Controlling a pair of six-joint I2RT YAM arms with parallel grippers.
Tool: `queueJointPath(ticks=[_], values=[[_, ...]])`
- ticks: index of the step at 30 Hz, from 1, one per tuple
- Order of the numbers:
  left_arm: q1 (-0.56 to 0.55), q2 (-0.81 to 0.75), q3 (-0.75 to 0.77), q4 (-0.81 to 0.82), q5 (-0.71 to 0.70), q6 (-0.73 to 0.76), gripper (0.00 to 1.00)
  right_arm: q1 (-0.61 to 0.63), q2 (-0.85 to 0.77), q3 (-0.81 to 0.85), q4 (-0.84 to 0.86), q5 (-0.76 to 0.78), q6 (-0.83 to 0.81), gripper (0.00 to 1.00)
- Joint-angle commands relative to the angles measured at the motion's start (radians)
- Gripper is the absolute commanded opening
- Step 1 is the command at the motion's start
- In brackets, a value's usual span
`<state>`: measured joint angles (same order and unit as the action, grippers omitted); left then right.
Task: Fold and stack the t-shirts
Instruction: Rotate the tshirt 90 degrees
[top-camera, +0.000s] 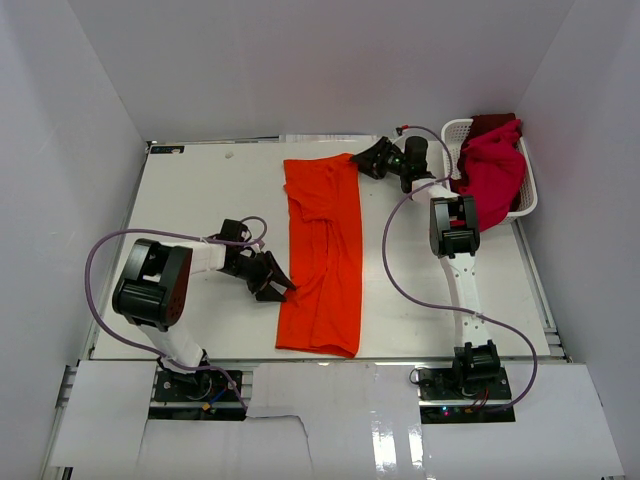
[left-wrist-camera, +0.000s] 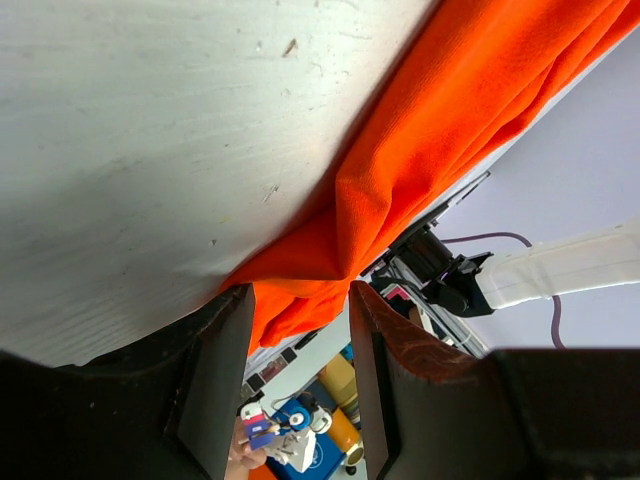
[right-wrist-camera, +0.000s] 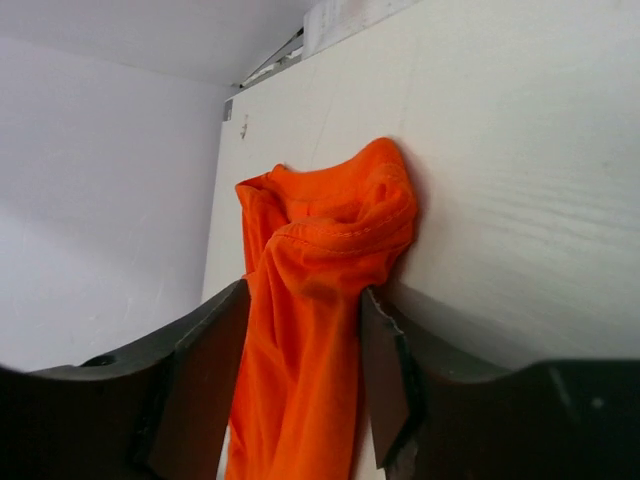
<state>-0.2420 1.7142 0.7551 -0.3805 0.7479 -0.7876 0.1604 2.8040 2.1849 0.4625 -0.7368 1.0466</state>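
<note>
The large orange t-shirt lies folded into a long strip down the middle of the white table. My left gripper is open at the strip's lower left edge. In the left wrist view the cloth edge reaches in between the fingertips. My right gripper is open at the strip's far right corner. In the right wrist view the bunched hem sits between the two fingers. Crimson and dark red t-shirts are heaped in the basket.
A white lattice basket stands at the back right corner, beside the right arm's elbow. White walls close in the table on three sides. The near table edge runs just below the shirt's bottom end.
</note>
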Motion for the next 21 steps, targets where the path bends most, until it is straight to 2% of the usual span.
queueJointPath(ticks=[1,7,10,14,16,17,19,21], values=[[0.007,0.025,-0.006,0.012,-0.128,0.057,0.55,-0.002,0.04,0.013,0.007,0.027,-0.013,0.55],[0.004,-0.034,-0.078,0.043,-0.068,0.018,0.55,-0.022,-0.011,-0.01,-0.027,0.019,-0.051,0.57],[0.0,-0.073,-0.102,0.048,-0.058,0.002,0.55,-0.039,-0.081,-0.072,-0.077,0.005,-0.118,0.57],[-0.01,-0.102,-0.106,0.049,-0.058,-0.004,0.55,-0.076,-0.277,-0.291,-0.156,0.013,-0.296,0.58],[-0.011,-0.116,-0.099,0.04,-0.071,0.013,0.55,-0.085,-0.36,-0.377,-0.228,0.031,-0.377,0.72],[-0.011,-0.117,-0.096,0.034,-0.074,0.017,0.55,-0.085,-0.455,-0.419,-0.261,0.077,-0.429,0.78],[-0.011,-0.125,-0.092,0.034,-0.067,0.022,0.55,-0.084,-0.552,-0.537,-0.352,0.137,-0.584,0.92],[-0.011,-0.126,-0.094,0.041,-0.055,0.022,0.55,-0.079,-0.688,-0.67,-0.361,0.177,-0.666,0.98]])
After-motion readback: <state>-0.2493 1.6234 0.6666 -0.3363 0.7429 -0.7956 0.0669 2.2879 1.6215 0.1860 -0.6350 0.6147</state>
